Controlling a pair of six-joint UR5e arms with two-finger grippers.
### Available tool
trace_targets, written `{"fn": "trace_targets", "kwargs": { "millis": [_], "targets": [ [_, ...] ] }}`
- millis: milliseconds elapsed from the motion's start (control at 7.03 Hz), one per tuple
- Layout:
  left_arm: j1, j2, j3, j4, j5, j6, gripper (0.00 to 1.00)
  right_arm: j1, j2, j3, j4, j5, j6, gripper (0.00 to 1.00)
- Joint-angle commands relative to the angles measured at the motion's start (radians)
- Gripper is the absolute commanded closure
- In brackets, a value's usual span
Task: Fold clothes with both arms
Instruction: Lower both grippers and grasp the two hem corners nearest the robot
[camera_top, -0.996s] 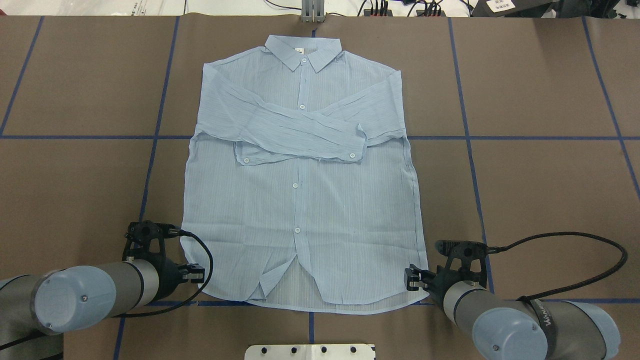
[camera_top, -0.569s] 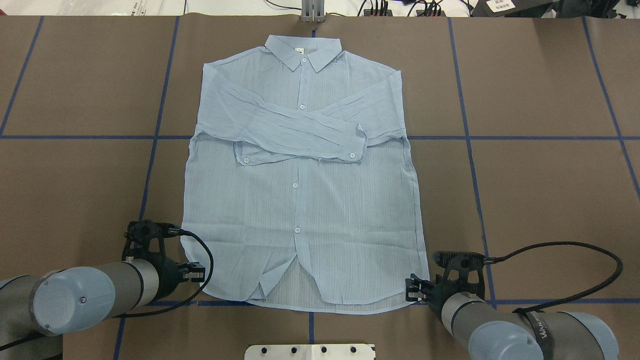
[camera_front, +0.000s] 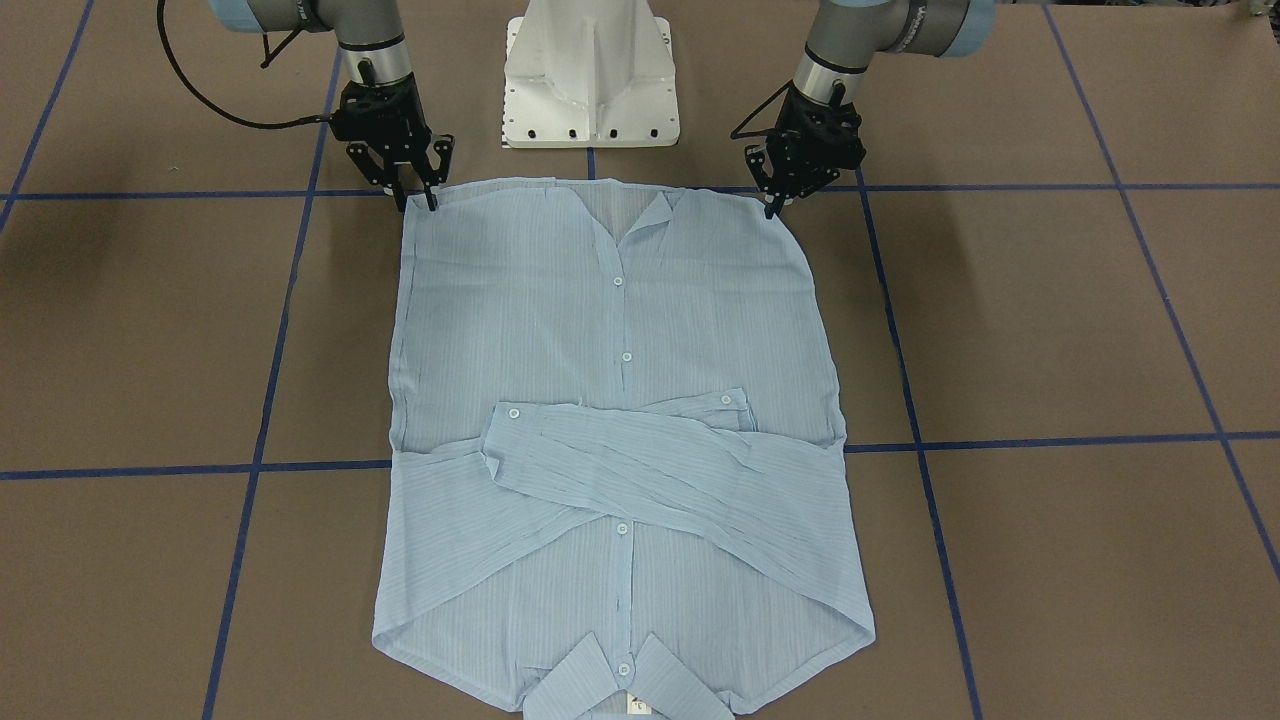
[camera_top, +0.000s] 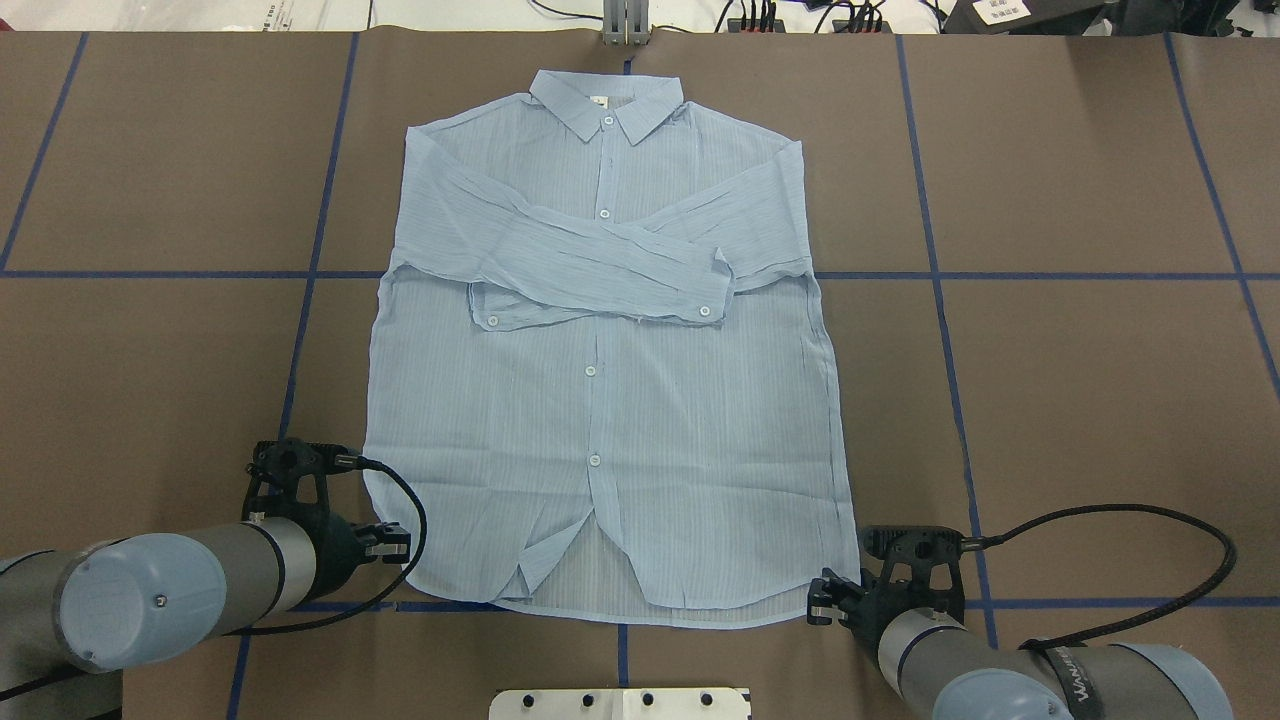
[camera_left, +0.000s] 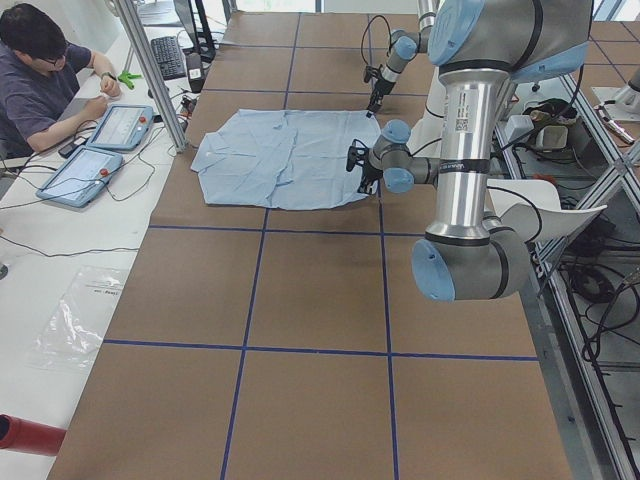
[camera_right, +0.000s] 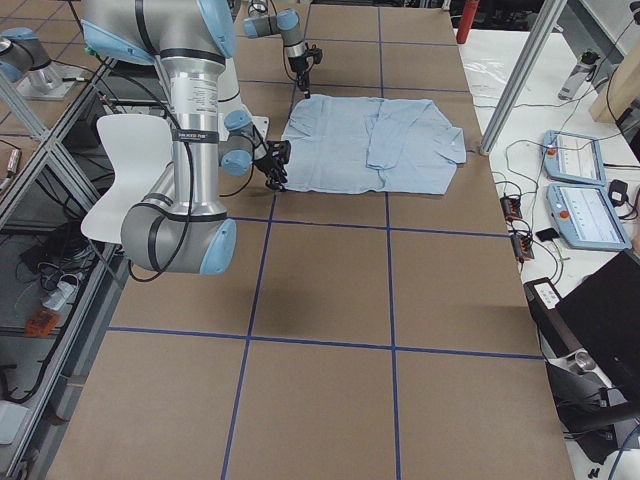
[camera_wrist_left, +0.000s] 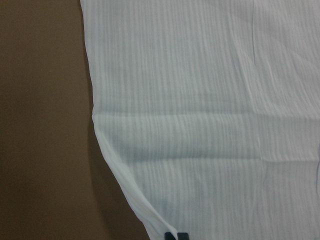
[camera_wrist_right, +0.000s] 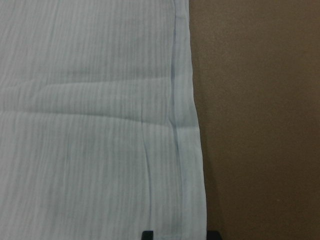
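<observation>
- The shirt (camera_top: 610, 400) lies flat and front up in the middle of the desk (camera_top: 1100, 400). Its collar is at the far side, both sleeves are crossed over the chest, and the hem is nearest the robot.
- The step in hand looks like taking hold of the two hem corners, so the bottom can be folded up toward the collar.
- The next move calls for both jaws to pinch the thin cloth, then lift and carry it forward evenly so it does not skew.
- The left gripper (camera_top: 405, 545) sits low at the hem's left corner. Its jaws are shut at the cloth's edge, and I cannot tell whether cloth is caught between them.
- The right gripper (camera_top: 815, 603) sits low at the right corner. Its jaws are spread, with one tip on each side of the side edge.
</observation>
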Motion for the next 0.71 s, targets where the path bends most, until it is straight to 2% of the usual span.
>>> {"fn": "trace_targets", "kwargs": {
  "millis": [0,284,427,569],
  "targets": [
    [0.0,-0.001,-0.002,0.0,0.0,0.0,1.0,-0.004,-0.002,0.033,-0.02,0.003,0.001,1.0],
    [0.0,-0.001,-0.025,0.003,-0.004,0.002,1.0,-0.002,-0.005,0.141,-0.165,0.014,0.001,1.0],
    [-0.002,0.008,-0.087,0.024,-0.012,0.005,1.0,0.002,-0.007,0.209,-0.22,0.059,0.001,1.0],
    [-0.002,0.002,-0.217,0.146,-0.082,0.006,1.0,0.042,-0.001,0.344,-0.341,0.139,0.001,1.0]
  ]
}}
